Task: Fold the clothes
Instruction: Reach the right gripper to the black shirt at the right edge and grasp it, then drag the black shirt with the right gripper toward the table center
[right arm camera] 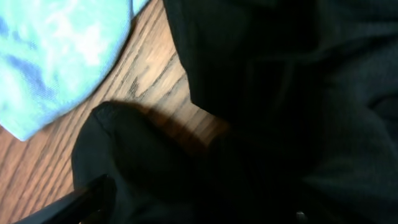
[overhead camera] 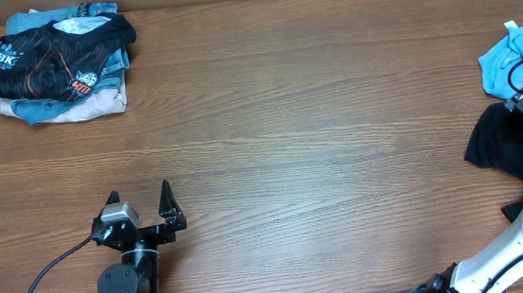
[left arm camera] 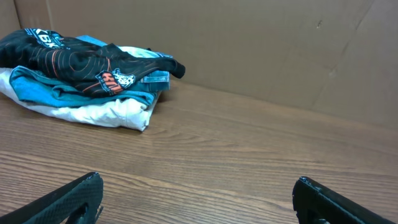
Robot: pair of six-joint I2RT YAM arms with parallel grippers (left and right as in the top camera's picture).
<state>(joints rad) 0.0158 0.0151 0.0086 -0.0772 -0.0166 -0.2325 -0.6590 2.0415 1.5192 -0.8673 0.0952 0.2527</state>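
The right gripper (right arm camera: pixel 198 209) is pressed into the black T-shirt (overhead camera: pixel 500 143) at the right edge of the frame; whether it is gripping the cloth I cannot tell. A good grab would take one layer near a hem or sleeve, clear of the blue cloth (overhead camera: pixel 519 53) beside it. The left gripper (overhead camera: pixel 139 193) hangs released at lower left. The bare table (overhead camera: pixel 316 113) in the centre leaves room to spread the shirt, well away from the pile (overhead camera: pixel 55 65) at upper left.
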